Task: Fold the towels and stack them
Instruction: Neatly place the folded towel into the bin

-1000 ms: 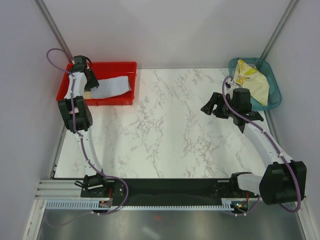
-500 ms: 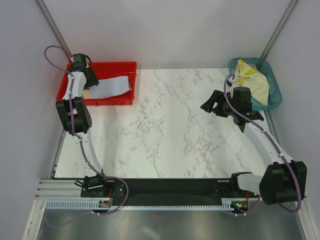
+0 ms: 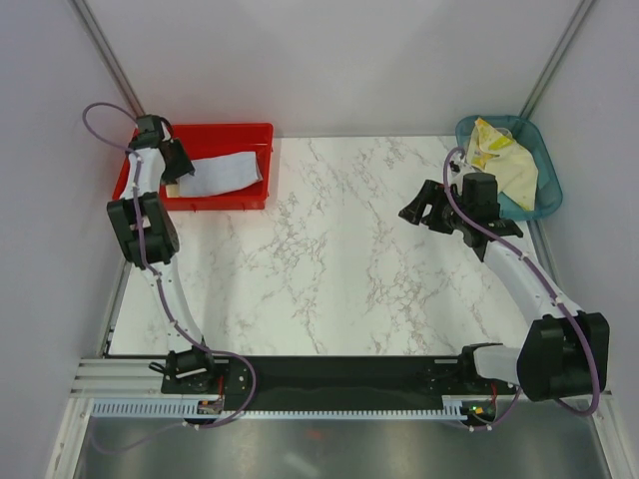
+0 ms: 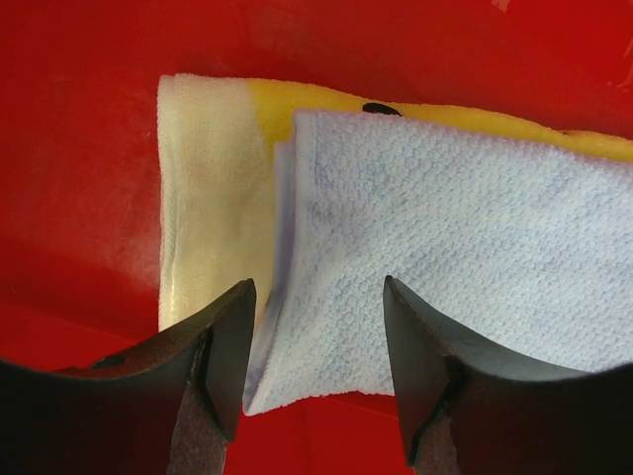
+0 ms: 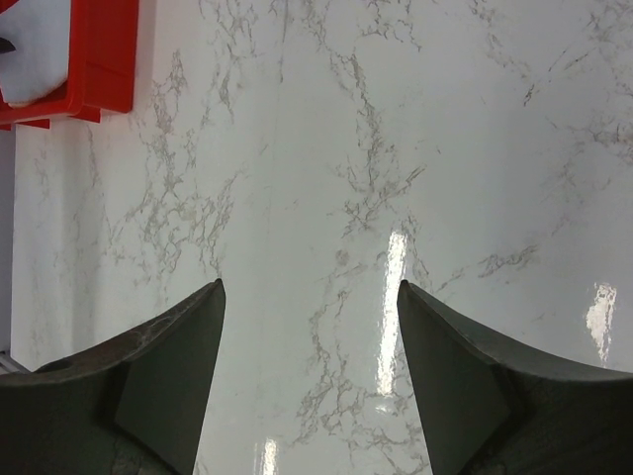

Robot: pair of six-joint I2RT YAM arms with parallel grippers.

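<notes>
A folded pale lavender-blue towel (image 3: 225,172) (image 4: 445,237) lies in the red bin (image 3: 250,132) on top of a cream-yellow towel (image 4: 208,198), whose left end sticks out. My left gripper (image 3: 176,162) (image 4: 316,297) hovers open over the left end of this stack. Its fingers straddle the blue towel's near corner and hold nothing. More towels, a cream-yellow one (image 3: 514,170) and a yellow printed one (image 3: 486,142), lie crumpled in the teal basket (image 3: 547,205). My right gripper (image 3: 417,208) (image 5: 312,287) is open and empty over the marble table, left of the basket.
The red bin sits at the table's back left corner, its walls (image 4: 79,148) close around my left fingers. It also shows at the top left of the right wrist view (image 5: 99,49). The teal basket is at the back right. Grey walls enclose the marble table (image 3: 339,259).
My left gripper has opened wider and drawn slightly left and back over the end of the stacked towels. The right arm has hardly moved.
</notes>
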